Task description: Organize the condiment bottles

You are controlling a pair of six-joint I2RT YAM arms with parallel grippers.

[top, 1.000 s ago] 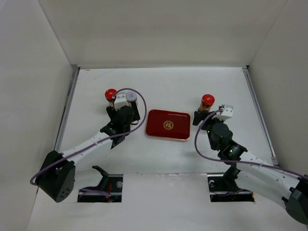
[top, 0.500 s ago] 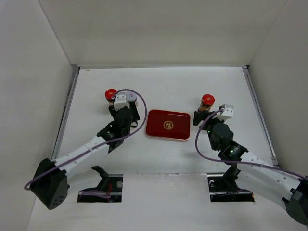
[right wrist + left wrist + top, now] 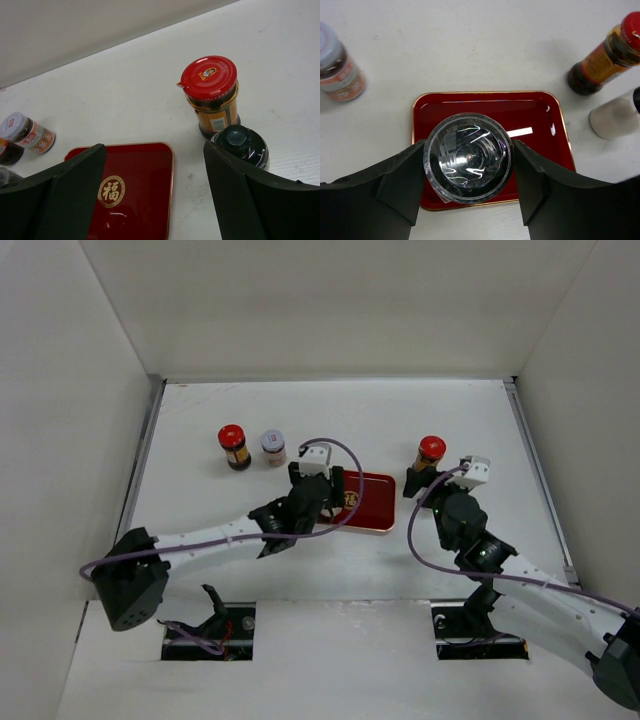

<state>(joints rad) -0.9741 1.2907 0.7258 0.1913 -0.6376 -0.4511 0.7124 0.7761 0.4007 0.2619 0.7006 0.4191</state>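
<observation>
Your left claw [image 3: 468, 150] is clamped on the clear-lidded jar [image 3: 467, 159] over the red tray [image 3: 540, 115]. You cannot tell whether the jar's base touches the tray. Your right claw [image 3: 153, 150] stands wide, gripping nothing. Its right finger hides the lower part of the black-capped jar [image 3: 240, 142], which is just beside a red-capped jar [image 3: 210, 85] with dark contents. The silver-capped jar [image 3: 272, 445] and the second red-capped jar [image 3: 232, 445] stand left of the tray.

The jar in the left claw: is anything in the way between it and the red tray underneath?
Nothing visible. The left gripper holds the jar over the red tray, and the tray showing around it is bare. The grey-capped jar stands off the tray. Directly under the jar is hidden.
</observation>
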